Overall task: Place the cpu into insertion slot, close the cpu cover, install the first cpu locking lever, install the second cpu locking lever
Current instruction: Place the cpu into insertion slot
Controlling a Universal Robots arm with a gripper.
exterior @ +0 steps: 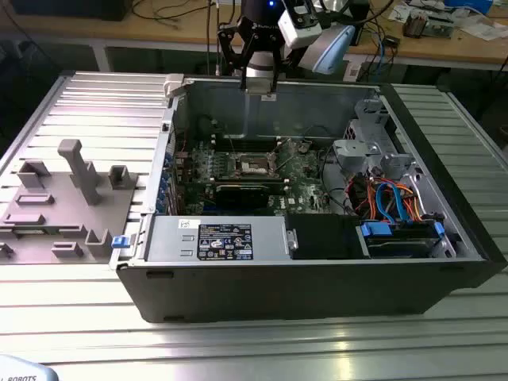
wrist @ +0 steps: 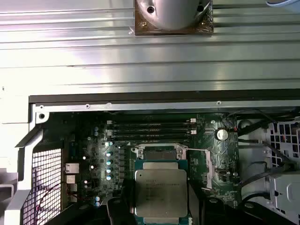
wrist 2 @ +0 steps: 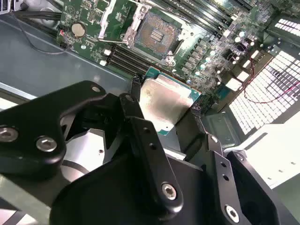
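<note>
The hand [wrist 2: 165,108] is clamped on the cpu [wrist 2: 161,96] by two opposite edges, well above the insertion slot [wrist 2: 157,32], which lies bare on the motherboard [wrist 2: 211,51]; seating it well, I judge, calls for a level chip, squared to that slot, lowered without pressing.

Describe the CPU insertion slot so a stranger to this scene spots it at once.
Look inside the open computer case lying on the ribbed metal table, at the green motherboard on its floor. Near the board's middle sits the insertion slot: a square with a dark centre and silvery rim, unlike the long narrow black slots beside it.
</note>
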